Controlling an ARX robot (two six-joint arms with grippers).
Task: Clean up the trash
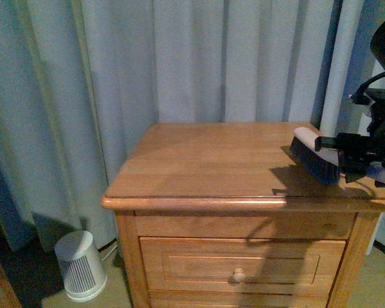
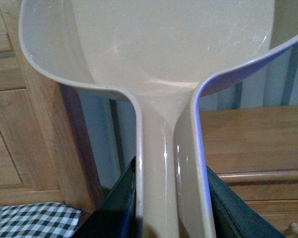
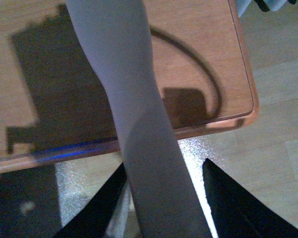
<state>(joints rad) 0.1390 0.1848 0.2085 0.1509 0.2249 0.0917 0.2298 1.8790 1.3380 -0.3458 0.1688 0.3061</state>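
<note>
No trash shows in any view. In the front view a brush (image 1: 316,160) with dark bristles and a pale back hovers over the right end of the wooden nightstand top (image 1: 205,167), with my right gripper (image 1: 354,156) shut on its handle. The right wrist view shows that grey handle (image 3: 134,109) running between the black fingers (image 3: 228,203), above the nightstand's corner (image 3: 238,106). The beige dustpan (image 2: 164,49) fills the left wrist view. My left gripper (image 2: 171,203) is shut on its handle, beside the nightstand. The pan's inside looks bare.
Pale curtains (image 1: 179,64) hang behind the nightstand. A small white ribbed fan (image 1: 81,266) stands on the floor at its left. A drawer with a round knob (image 1: 238,276) faces me. A black-and-white checked pillow (image 2: 30,220) lies low beside the wooden furniture.
</note>
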